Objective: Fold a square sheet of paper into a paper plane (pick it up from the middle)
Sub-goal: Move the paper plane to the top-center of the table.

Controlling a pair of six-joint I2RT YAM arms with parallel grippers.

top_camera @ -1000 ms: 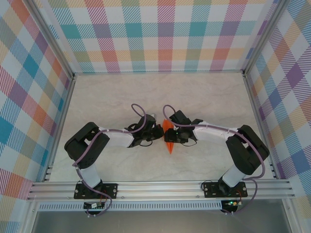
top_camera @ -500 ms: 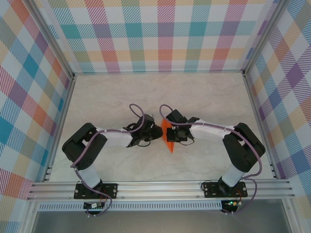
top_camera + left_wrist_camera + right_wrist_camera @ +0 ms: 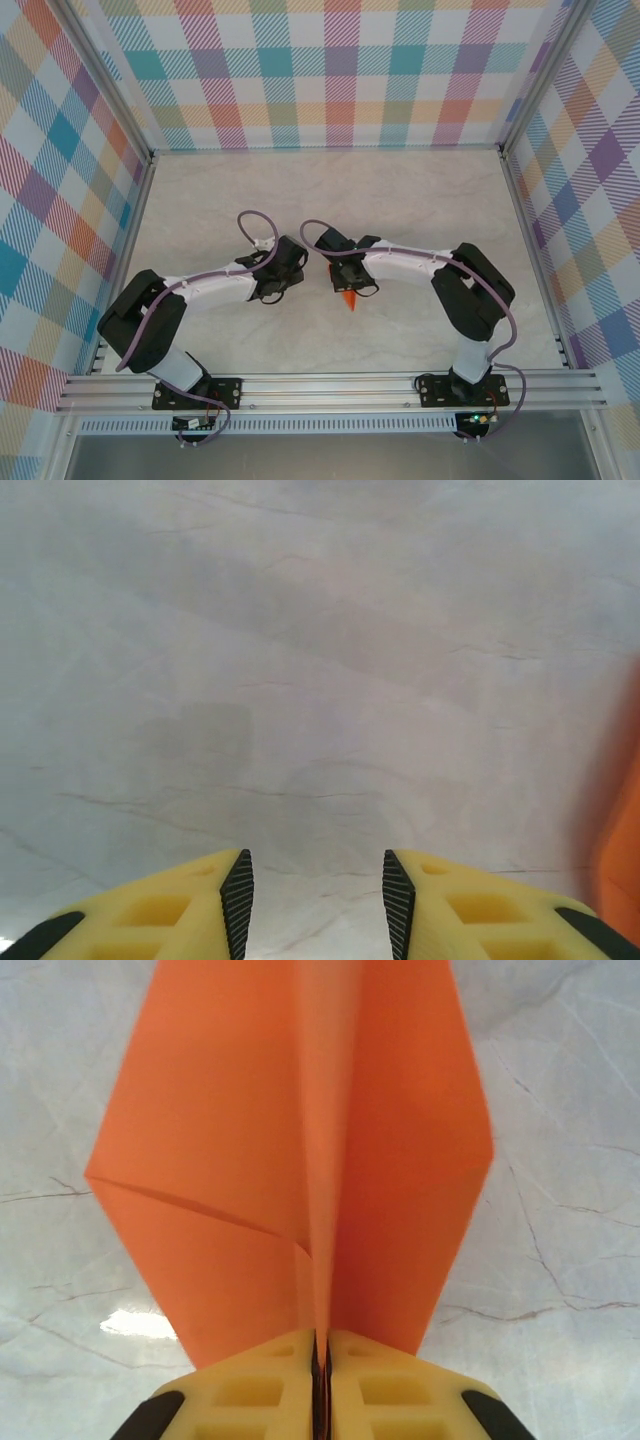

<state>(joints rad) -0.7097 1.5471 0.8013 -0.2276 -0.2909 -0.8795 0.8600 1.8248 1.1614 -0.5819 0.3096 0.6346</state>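
The square sheet of paper is folded into an orange paper plane (image 3: 300, 1150) with a centre crease and two wings spread to either side. My right gripper (image 3: 320, 1345) is shut on that centre crease and holds the plane above the marble table. In the top view just the plane's orange tip (image 3: 348, 299) pokes out below the right gripper (image 3: 338, 276). My left gripper (image 3: 317, 885) is open with nothing between its fingers and points down at bare table. It sits just left of the plane, whose orange edge (image 3: 622, 830) blurs at that view's right border. From above, the left gripper (image 3: 297, 268) is a short gap from the right one.
A pale marble tabletop (image 3: 420, 200) is fenced by aluminium rails (image 3: 330, 388) and plaid walls. Both arms bend inward and meet near the table's middle, with purple cables looping over their wrists.
The left gripper has opened, let go of the paper and drawn back to the left. The right gripper has closed on the plane's crease.
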